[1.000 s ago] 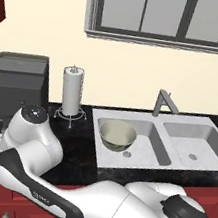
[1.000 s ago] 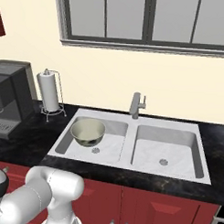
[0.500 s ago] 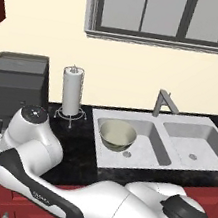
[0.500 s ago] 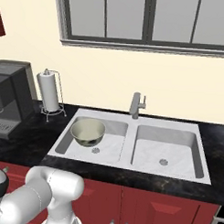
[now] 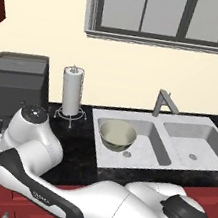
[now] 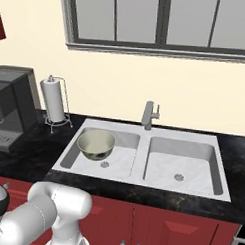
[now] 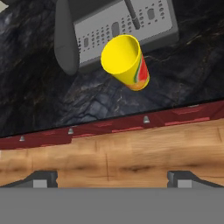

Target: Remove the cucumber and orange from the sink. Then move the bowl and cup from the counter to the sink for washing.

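One yellow cup (image 7: 125, 62) on the black counter (image 7: 52, 96), well beyond wide-open, empty jaws.

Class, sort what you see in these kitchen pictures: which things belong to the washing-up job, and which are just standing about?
Part of the job:
bowl, in the sink's left basin
cup, on the counter
sink

Just standing about:
paper towel roll
coffee machine
window
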